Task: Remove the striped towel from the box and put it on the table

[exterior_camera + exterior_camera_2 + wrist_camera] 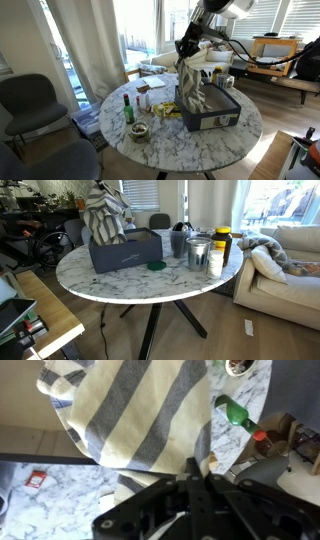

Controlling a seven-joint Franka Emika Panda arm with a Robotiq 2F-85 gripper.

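Round marble table (165,140), white with grey veins, glossy; dark arm (205,18) reaches down from above over the dark rectangular box (125,252). Striped towel (190,85), soft cream-and-grey cloth, hangs bunched from the gripper (195,472), its lower end reaching the box's top edge; jaws pinched together on its upper fold; green glass bottle (128,108) stands well apart.

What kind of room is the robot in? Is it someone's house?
Most likely a living room in a home: a cream sofa stands beside the round marble table, long curtains hang at tall windows, and there is a grey armchair.
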